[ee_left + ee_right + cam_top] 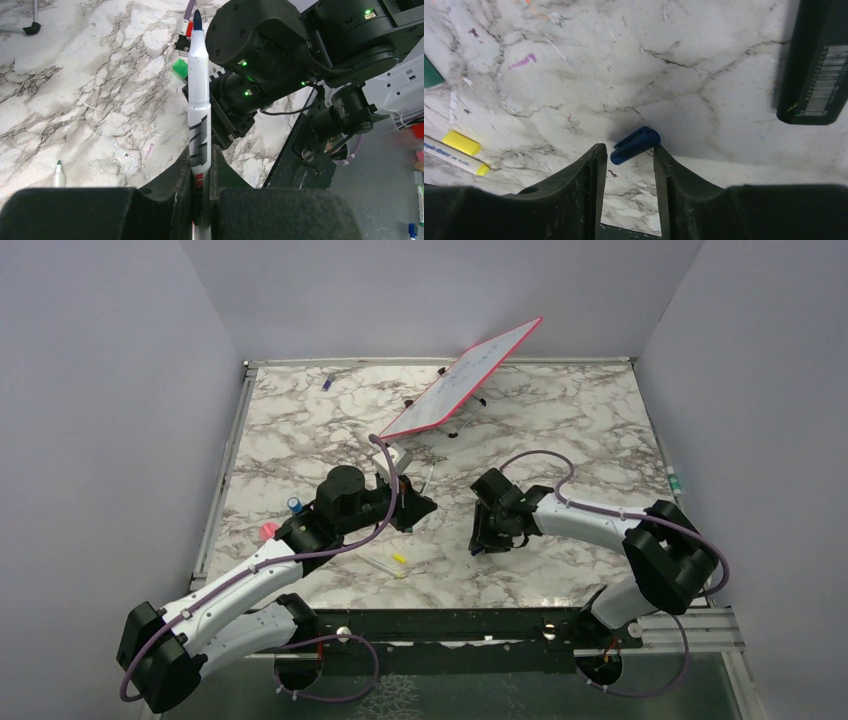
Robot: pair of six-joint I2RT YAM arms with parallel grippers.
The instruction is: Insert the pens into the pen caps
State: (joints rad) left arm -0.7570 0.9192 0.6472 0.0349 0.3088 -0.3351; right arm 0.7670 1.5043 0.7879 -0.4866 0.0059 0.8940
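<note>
My left gripper [201, 165] is shut on a thin white pen [198, 100]. The pen's bare dark blue tip points away from the wrist, toward the right arm [280, 50]. A small dark blue pen cap [635, 145] lies on the marble right at the tips of my right gripper [629, 150]. The right jaws stand apart on either side of the cap, and its far end touches the right fingertip [660, 152]. In the top view the two grippers, left [425, 508] and right [487, 538], face each other mid-table.
A yellow cap [461, 142] and a white pen with a yellow end [454, 156] lie left of the right gripper. A black highlighter barrel [819, 60] lies at the upper right. A green cap [180, 68] and a green-tipped pen [58, 172] rest on the marble. A tilted whiteboard [465, 380] stands behind.
</note>
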